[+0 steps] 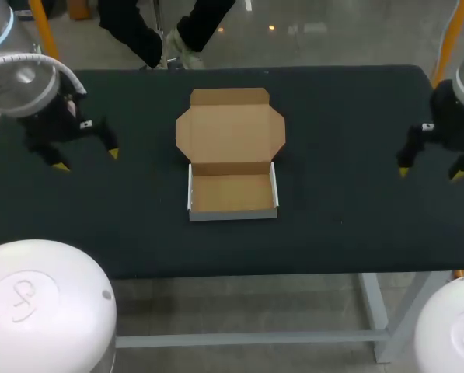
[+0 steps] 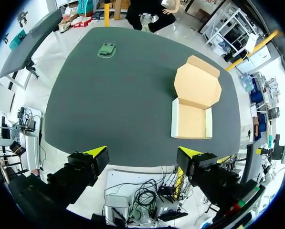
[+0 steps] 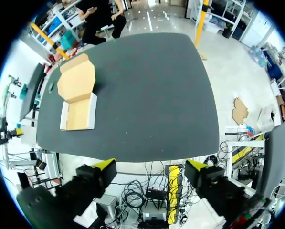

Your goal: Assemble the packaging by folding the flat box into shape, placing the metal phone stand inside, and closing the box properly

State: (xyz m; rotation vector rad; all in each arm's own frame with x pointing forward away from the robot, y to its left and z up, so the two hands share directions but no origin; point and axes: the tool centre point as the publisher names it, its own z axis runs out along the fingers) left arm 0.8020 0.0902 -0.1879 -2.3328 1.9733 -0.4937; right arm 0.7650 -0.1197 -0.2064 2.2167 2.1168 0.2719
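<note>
while the box (image 1: pixel 232 193) sits mid table (image 1: pixel 356 116), left pincer (image 1: pixel 86 159) wide at one end, right pincer (image 1: pixel 430 173) wide opposite

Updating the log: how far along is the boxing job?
Done: the box is folded into a tray, its lid open flat behind. In hand: nothing; the left gripper and right gripper hang open at the table's sides. Left: the stand, lying on the table away from the box, must go in, then the lid closes.
</note>
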